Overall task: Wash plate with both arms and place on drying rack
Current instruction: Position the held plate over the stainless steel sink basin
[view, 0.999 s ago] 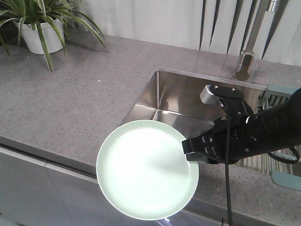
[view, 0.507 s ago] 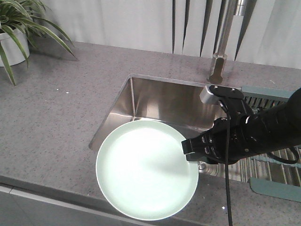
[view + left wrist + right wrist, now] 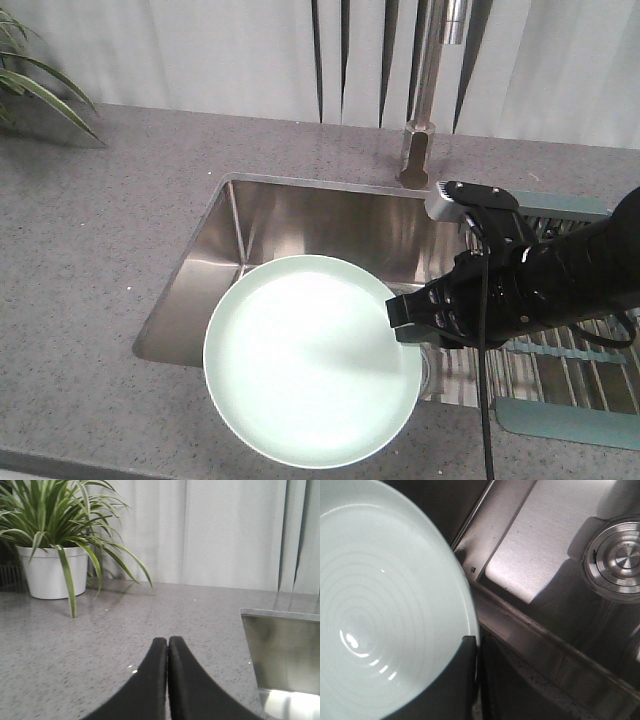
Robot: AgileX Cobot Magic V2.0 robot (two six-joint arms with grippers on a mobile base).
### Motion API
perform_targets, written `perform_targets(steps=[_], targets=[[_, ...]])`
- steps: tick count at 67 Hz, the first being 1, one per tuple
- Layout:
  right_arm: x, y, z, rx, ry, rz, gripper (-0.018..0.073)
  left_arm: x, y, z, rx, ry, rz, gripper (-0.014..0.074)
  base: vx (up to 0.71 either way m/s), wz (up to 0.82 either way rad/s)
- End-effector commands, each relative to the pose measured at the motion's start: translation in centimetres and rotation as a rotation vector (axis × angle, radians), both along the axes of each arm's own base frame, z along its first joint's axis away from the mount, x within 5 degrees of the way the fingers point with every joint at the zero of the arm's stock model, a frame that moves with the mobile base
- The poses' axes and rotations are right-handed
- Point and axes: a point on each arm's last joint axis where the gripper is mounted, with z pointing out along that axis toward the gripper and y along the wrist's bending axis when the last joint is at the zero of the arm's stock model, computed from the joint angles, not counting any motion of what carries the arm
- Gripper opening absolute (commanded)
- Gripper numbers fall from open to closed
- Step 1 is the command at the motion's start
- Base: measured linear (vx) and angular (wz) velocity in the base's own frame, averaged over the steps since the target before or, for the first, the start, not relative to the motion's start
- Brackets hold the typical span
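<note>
The pale mint-green plate hangs tilted over the near edge of the steel sink, held by its right rim. My right gripper is shut on that rim; in the right wrist view the plate fills the left side and my fingers pinch its edge. The black right arm reaches in from the right. My left gripper is shut and empty, low over the grey counter left of the sink. The drying rack lies at the right of the sink, partly behind the arm.
A tall tap stands behind the sink. The sink drain shows in the right wrist view. A potted plant in a white pot stands on the counter at far left. Pale curtains hang behind.
The whole scene has slid left in the front view: the sink, tap and rack now sit further left and the plant has nearly left the frame. The plate stays held in the right gripper.
</note>
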Motion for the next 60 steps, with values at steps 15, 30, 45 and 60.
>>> perform_targets(steps=[15,30,45,60], targets=[[0.04,0.03,1.96,0.045,-0.073,-0.017,-0.0001,-0.34,0.04,1.66,0.002,-0.112,0.007,-0.0006,0.08,-0.15],[0.04,0.03,1.96,0.045,-0.073,-0.017,-0.0001,-0.34,0.04,1.66,0.002,-0.112,0.007,-0.0006,0.08,-0.14],[0.04,0.03,1.96,0.046,-0.072,-0.018,-0.0001,-0.34,0.04,1.66,0.002,-0.112,0.007,-0.0006,0.08,-0.11],[0.04,0.03,1.96,0.046,-0.072,-0.018,-0.0001,-0.34,0.04,1.66,0.002,-0.112,0.007,-0.0006,0.06,-0.09]])
